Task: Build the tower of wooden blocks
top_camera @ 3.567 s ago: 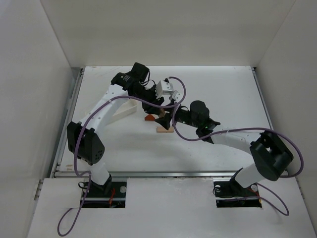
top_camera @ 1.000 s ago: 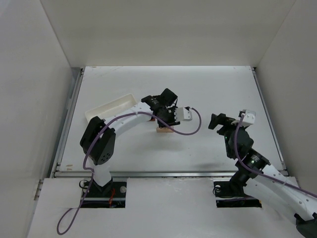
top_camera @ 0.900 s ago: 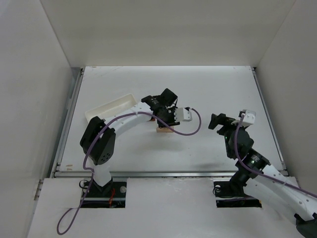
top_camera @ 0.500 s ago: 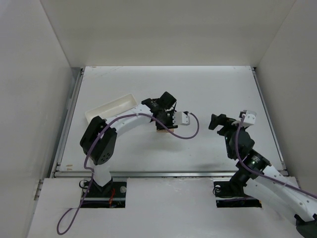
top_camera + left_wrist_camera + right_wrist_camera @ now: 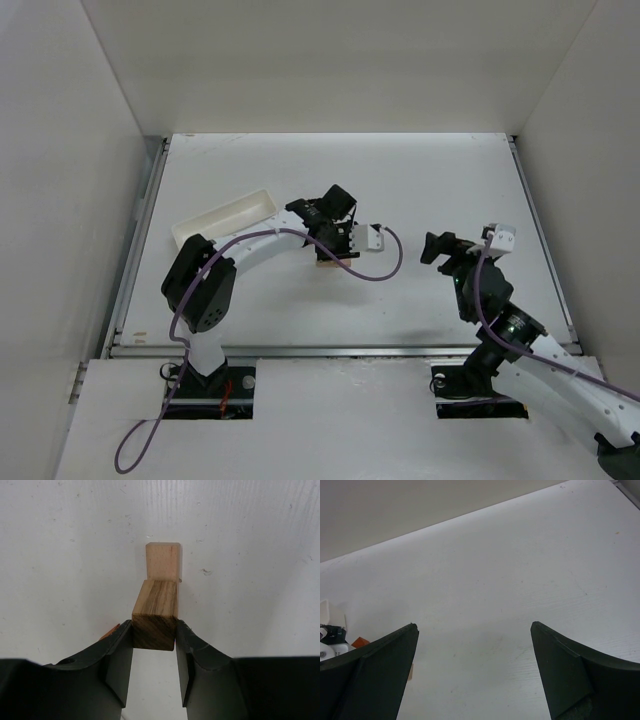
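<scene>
our left hand [image 5: 154, 630] is clenched on a darker wooden block [image 5: 155, 611], held at the near end of a pale block [image 5: 163, 559] that lies on the worktop [image 5: 60, 555], and our right hand [image 5: 474, 626] stands released and empty, well apart. we judge the dark block could tip or push the pale one aside if let go while not flat on it, since their overlap looks small. the left wrist view shows this grip closely, which the top view hides under the left arm [image 5: 250, 243]; only the top view shows most of the white tray [image 5: 225, 215].
</scene>
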Controlling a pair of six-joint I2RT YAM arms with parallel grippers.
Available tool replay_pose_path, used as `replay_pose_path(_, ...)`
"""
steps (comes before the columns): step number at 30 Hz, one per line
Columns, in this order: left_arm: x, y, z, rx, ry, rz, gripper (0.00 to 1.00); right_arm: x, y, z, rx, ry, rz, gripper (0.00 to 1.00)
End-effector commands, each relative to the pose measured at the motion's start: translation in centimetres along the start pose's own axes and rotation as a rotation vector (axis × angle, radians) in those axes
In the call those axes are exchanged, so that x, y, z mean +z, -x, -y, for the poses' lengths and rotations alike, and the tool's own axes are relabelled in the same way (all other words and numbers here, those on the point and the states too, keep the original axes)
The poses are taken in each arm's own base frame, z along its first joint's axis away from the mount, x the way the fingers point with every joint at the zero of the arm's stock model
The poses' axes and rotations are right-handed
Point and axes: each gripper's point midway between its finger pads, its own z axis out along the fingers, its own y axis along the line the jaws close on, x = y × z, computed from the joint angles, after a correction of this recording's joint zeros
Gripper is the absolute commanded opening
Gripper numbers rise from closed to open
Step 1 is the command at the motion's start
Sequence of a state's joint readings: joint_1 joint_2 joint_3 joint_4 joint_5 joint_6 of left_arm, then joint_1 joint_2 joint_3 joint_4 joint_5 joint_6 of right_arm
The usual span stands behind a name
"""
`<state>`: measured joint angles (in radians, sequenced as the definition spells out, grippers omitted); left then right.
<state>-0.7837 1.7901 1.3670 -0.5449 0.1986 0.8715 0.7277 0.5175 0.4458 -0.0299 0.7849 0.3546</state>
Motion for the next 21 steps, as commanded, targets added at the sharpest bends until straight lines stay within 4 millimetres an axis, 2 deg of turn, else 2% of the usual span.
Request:
replay_pose_path(1,-1.27,0.58,-0.02,0.012,0.021,0.033,0.0,-0.1,0.32,-0.21,0.0,0.013,0.007,1.0)
replay_pose_path(10,-0.87,-0.07,-0.22,0.01,0.036,0.004,0.0,-0.21,-0.1,-0.12,-0.007,0.019,-0.002,1.0)
replay_pose_path(21,-0.79,0.31,-0.06,-0.037,0.021,0.036,0.0,-0.3,0.12,-0.07,-0.009,0.022,0.004,1.0)
